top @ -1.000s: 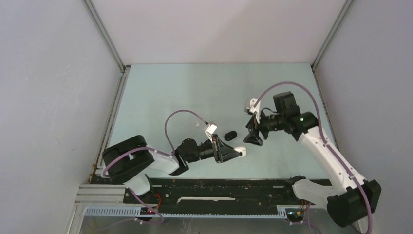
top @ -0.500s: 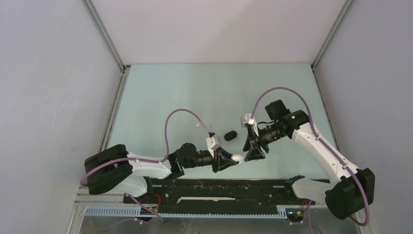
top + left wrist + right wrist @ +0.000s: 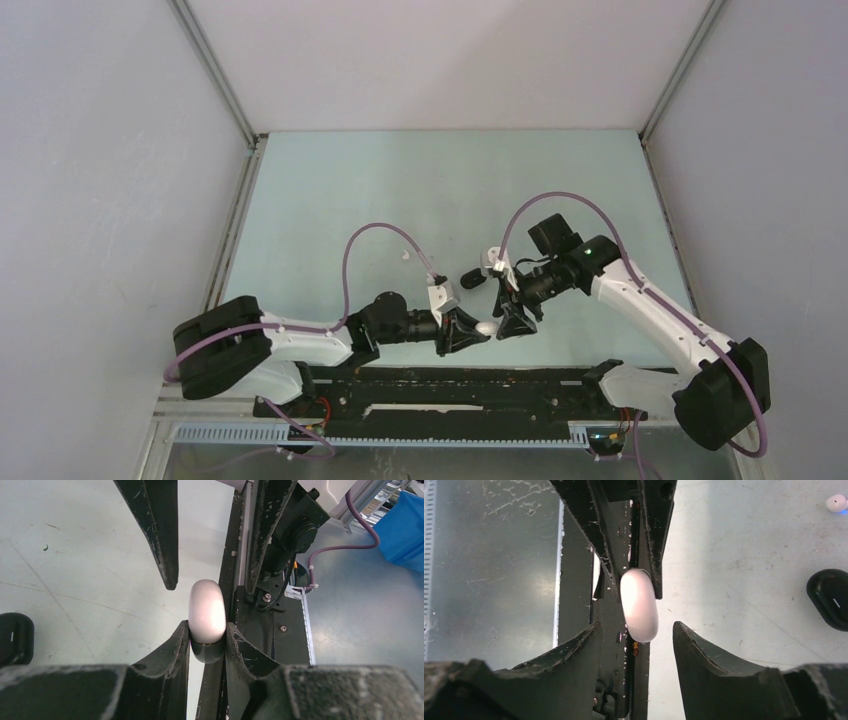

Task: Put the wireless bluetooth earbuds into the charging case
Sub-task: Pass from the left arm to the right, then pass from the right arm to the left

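My left gripper (image 3: pixel 207 630) is shut on a white pebble-shaped charging case (image 3: pixel 206 612), held off the table near the front edge with its dark lower part between the fingers. The same case (image 3: pixel 639 605) points at my right gripper (image 3: pixel 636 625), which is open. The case's tip lies just between the right jaws, with a gap on each side. From above, the case (image 3: pixel 486 327) bridges the left gripper (image 3: pixel 476 329) and the right gripper (image 3: pixel 506 324). One white earbud (image 3: pixel 837 502) lies on the table further back, and shows as a speck (image 3: pixel 405 255) from above.
A black oval case (image 3: pixel 473 277) lies shut on the table just behind the two grippers, also visible at the left wrist view's edge (image 3: pixel 15 637) and in the right wrist view (image 3: pixel 831 597). The black base rail (image 3: pixel 450 385) runs in front of the held case.
The right gripper has come down and toward the front edge to meet the left gripper, its jaws narrowing somewhat. The left arm first swung the white case toward the front edge, then held still.
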You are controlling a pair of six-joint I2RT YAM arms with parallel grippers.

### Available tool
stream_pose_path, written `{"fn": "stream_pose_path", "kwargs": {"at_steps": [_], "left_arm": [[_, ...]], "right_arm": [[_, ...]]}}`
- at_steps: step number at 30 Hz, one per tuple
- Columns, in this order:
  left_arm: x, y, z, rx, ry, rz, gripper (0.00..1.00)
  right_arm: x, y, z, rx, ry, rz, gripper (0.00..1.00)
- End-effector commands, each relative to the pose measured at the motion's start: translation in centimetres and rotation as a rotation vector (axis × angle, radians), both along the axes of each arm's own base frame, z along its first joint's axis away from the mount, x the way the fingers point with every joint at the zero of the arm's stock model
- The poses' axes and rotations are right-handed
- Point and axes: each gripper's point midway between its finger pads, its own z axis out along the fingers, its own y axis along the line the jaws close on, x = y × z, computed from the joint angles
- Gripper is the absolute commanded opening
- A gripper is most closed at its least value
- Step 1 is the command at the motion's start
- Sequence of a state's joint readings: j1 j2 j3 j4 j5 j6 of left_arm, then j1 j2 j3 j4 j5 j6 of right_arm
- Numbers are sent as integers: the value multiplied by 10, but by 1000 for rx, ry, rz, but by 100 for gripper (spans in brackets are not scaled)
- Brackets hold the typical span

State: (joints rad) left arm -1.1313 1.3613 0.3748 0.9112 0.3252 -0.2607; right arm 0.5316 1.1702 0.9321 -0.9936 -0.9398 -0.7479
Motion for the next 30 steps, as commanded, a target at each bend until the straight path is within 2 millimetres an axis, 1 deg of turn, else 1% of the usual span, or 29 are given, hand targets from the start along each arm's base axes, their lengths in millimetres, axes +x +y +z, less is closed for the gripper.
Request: {"fn": "stream_pose_path", "kwargs": {"at_steps": [1, 6, 12, 13, 14, 16, 17, 18, 22, 26, 30], "left_arm": [[-2, -9, 30, -87, -62, -37, 9], [0, -7, 35, -110, -73, -17, 11], [2, -8, 39, -125, -77, -11, 13], [2, -8, 38, -125, -76, -9, 15], [3, -8, 37, -124, -77, -5, 19], [5, -8, 33, -112, -76, 8, 31], [6, -7, 29, -105, -76, 13, 37], [6, -7, 26, -97, -81, 16, 41], [7, -5, 15, -91, -72, 29, 47], [5, -8, 14, -112, -56, 13, 48], [4, -11, 13, -127, -44, 7, 47]], "right_arm": [[9, 6, -2, 3, -54, -14, 57], [6, 9, -6, -12, -44, 8, 49], [4, 9, -8, -14, -34, 17, 34], [3, 9, -8, -15, -31, 18, 31], [3, 9, -8, -15, -32, 18, 28], [4, 8, -7, -13, -41, 17, 23], [5, 8, -6, -12, -49, 14, 22], [6, 8, -5, -12, -56, 9, 21], [10, 7, -2, -5, -81, -8, 19], [11, 7, -3, -8, -79, -15, 19], [11, 7, -2, -7, -79, -18, 19]]}}
